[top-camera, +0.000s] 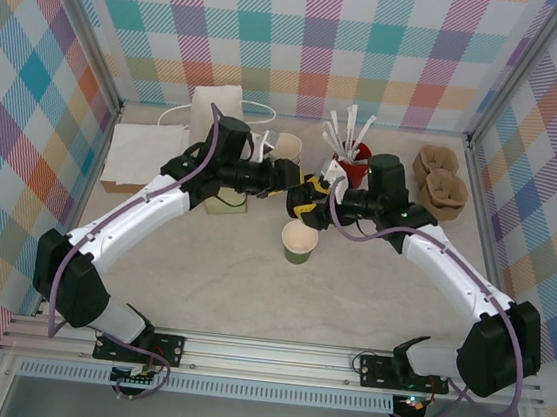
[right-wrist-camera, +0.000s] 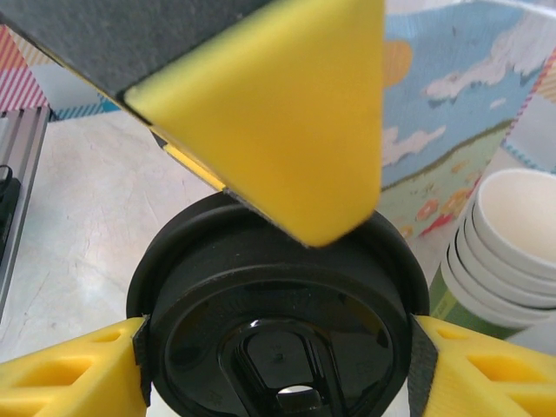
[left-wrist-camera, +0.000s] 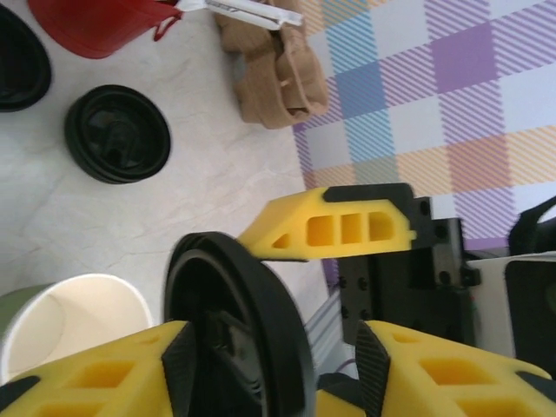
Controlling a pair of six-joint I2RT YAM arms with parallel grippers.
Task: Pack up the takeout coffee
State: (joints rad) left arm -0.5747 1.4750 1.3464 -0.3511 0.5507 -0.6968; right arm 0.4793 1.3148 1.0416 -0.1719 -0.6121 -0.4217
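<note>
Top external: paper cup [top-camera: 300, 241], pale green wall, cream inside, upright and uncovered on the table [top-camera: 201, 270]. Just behind the cup, left gripper [top-camera: 293, 183] and right gripper [top-camera: 304, 211] tip to tip. Farther behind and to the right of the cup, red cup of white sticks [top-camera: 349, 166].

Left wrist: black lid [left-wrist-camera: 234, 321] on edge just beside the cup's rim, between spread left jaws, with a gap at 1 pad. Beyond the cup, 2 spare lids [left-wrist-camera: 117, 132] flat on the table.

Right wrist: round lid face-on, glossy, moulded tab at centre, pinched at opposite rim edges by the right jaws. 1 left finger across its top.
</note>
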